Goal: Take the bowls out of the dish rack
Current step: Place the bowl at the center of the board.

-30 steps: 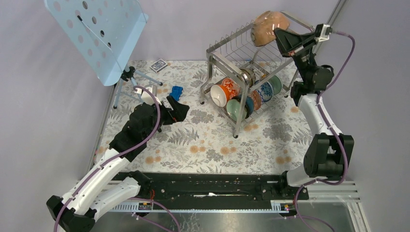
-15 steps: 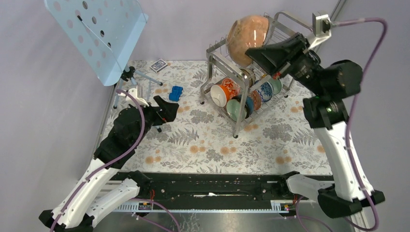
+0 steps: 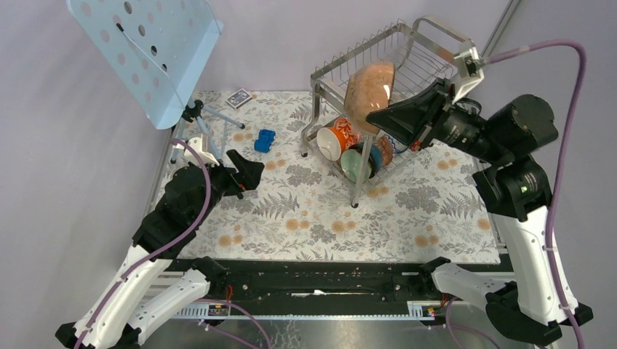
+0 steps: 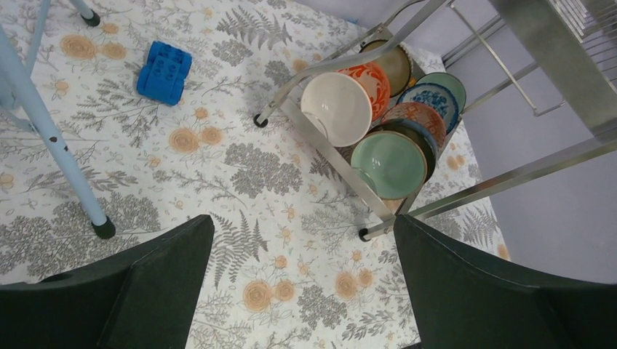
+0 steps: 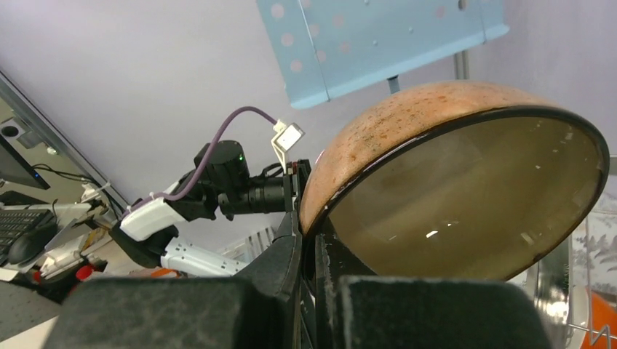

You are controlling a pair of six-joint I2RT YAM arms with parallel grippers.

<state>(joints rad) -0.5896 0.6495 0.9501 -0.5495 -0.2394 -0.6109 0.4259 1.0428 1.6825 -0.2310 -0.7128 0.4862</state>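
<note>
While aloft, speckled bowl (image 3: pixel 369 93) above rack (image 3: pixel 416 45)

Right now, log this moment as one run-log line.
right gripper: shut on speckled bowl rim, bowl in air by dish rack | left gripper: open, empty, over mat | racked bowls: lower tier, on edge

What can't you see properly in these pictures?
Top view: the pinkish-brown speckled round bowl and the right gripper holding it cover some bowls in the shiny steel wire dish rack; number unclear.
Right wrist view: that bowl fills the right half of the picture, hiding the table.
Left wrist view: the rack's top tier is cut off by the edge.
</note>
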